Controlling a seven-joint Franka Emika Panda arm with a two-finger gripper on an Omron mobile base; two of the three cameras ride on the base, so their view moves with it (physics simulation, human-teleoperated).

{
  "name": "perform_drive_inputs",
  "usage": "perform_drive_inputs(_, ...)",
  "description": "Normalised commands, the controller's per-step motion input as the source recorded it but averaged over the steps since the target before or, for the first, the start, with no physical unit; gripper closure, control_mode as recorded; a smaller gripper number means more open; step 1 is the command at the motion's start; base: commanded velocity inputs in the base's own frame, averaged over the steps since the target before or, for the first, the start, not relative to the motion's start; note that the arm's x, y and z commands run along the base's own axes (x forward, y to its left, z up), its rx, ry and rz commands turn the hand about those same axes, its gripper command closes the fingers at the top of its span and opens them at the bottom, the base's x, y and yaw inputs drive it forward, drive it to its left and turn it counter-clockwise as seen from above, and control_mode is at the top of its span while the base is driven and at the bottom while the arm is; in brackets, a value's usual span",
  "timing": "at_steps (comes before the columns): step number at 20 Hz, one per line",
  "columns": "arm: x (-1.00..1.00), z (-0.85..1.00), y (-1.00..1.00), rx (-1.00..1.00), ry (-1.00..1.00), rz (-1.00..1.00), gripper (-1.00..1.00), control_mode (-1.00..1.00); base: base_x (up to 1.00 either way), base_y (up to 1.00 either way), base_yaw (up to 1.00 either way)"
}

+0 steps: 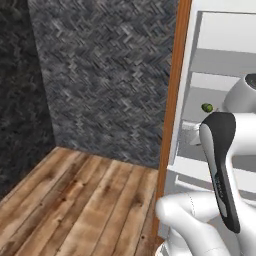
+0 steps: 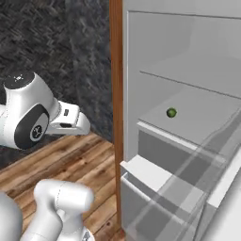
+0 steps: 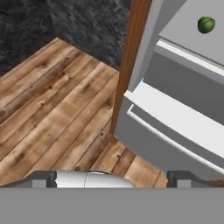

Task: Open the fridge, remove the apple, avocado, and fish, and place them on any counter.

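Avocado [image 3: 206, 24] sits on open fridge [image 2: 188, 155] shelf, arm partly covering interior.

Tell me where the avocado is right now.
The avocado sits alone on a grey shelf inside the open fridge, right of the orange-brown wood panel; the hand view shows it at upper right.

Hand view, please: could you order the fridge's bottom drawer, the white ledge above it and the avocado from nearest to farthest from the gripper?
From the gripper:
1. Bottom drawer, low on the right, nearest.
2. White ledge, just above the drawer.
3. Avocado, on the shelf, top right, farthest.
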Motion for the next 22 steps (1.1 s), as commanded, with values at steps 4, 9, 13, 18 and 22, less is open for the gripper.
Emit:
perform_drive_inputs(4, 0.00, 0.00, 0.00, 0.00, 0.00, 0.00, -1.00, 1.00, 0.00, -0.08, -0.79)
perform_drive_inputs(9, 0.00, 0.00, 0.00, 0.00, 0.00, 0.00, -1.00, 1.00, 0.26, 0.17, -0.44)
perform_drive_inputs(13, 0.00, 0.00, 0.00, 0.00, 0.00, 0.00, -1.00, 1.00, 0.08, 0.05, -0.34)
perform_drive_inputs(18, 0.00, 0.00, 0.00, 0.00, 0.00, 0.00, -1.00, 1.00, 0.04, 0.00, -0.39)
perform_drive_inputs(22, 0.00, 0.00, 0.00, 0.00, 0.00, 0.00, -1.00, 1.00, 0.51, 0.02, -0.21)
